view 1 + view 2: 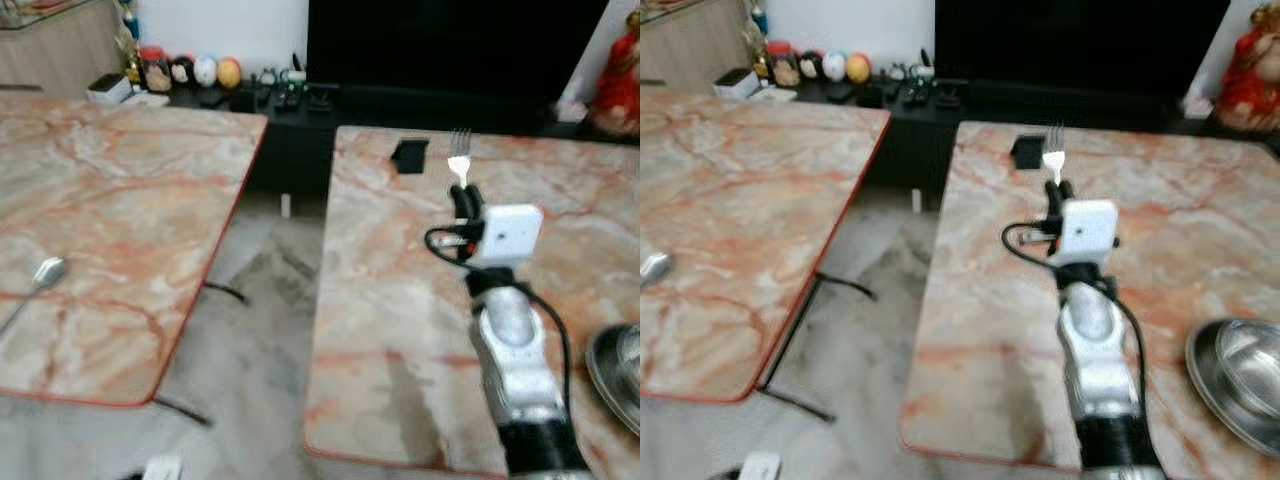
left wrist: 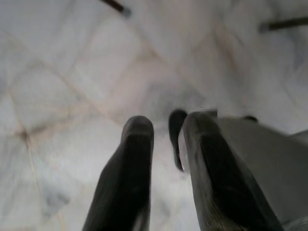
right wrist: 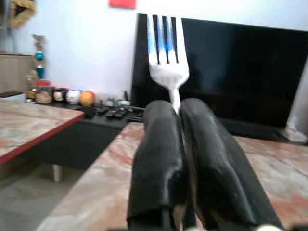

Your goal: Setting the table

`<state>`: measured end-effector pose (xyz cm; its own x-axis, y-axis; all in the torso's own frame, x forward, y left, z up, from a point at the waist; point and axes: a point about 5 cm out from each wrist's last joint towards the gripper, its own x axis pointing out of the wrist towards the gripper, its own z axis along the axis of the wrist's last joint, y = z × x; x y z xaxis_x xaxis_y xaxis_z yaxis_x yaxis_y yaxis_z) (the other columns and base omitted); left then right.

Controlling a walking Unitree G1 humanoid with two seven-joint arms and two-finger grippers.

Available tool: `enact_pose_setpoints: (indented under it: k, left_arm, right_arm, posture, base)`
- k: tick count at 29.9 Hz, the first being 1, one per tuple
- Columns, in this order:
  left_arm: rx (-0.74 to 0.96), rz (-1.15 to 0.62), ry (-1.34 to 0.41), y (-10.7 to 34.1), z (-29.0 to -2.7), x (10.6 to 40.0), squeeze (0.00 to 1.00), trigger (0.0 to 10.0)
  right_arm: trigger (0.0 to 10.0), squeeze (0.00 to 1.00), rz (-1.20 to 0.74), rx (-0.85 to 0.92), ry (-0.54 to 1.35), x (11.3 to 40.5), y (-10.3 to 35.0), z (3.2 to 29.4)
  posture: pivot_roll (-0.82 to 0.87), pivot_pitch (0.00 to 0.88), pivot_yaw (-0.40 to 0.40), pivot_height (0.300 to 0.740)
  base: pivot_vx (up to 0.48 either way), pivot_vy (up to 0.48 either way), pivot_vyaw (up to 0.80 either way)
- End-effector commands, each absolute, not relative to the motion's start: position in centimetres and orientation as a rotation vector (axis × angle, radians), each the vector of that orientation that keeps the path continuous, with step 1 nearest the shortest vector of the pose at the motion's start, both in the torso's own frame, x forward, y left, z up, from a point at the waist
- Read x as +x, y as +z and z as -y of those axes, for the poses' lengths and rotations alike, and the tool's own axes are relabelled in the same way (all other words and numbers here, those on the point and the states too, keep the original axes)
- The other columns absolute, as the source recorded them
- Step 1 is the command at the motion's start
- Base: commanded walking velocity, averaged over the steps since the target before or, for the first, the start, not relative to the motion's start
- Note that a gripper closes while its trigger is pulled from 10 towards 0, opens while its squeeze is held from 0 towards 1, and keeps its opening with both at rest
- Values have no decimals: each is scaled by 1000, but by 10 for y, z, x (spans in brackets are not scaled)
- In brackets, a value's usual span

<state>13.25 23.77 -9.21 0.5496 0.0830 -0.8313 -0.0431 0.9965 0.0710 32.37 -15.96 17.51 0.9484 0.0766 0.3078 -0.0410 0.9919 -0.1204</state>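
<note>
My right gripper reaches out over the right-hand marble table, shut on the handle of a silver fork. The fork's tines point away from me and stand above the fingertips, as the right wrist view shows with the fork rising from the right gripper. A silver spoon lies on the left marble table, near its front left. My left gripper hangs idle over the pale floor, its fingers slightly apart with nothing between them.
A steel bowl sits at the right table's near right edge. A small black object lies at that table's far side, just left of the fork. A floor gap separates the tables. A low black cabinet with small items stands behind.
</note>
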Motion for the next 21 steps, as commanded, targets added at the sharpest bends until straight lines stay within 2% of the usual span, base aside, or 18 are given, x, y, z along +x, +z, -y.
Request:
enact_pose_setpoints:
  k: [1,11,15,21]
  left_arm:
    - [32,-976,67,-92,-233,136,0,10000]
    - [32,-949,41,-89,-216,155,0,10000]
    - [26,-954,46,-90,-219,151,0,10000]
    - [28,-970,73,-91,-239,135,0,10000]
  right_arm:
    - [10000,0,330,-116,36,323,179,167]
    - [10000,0,333,-112,29,321,180,167]
    - [10000,0,331,-110,29,321,180,166]
    - [10000,0,333,-111,24,322,181,167]
  posture:
    - [-72,0,-19,740]
    - [-79,0,-13,740]
    - [-77,0,-12,740]
    - [-77,0,-11,740]
  base:
    - [0,-394,0]
    - [0,-389,0]
    - [0,0,0]
    - [0,0,0]
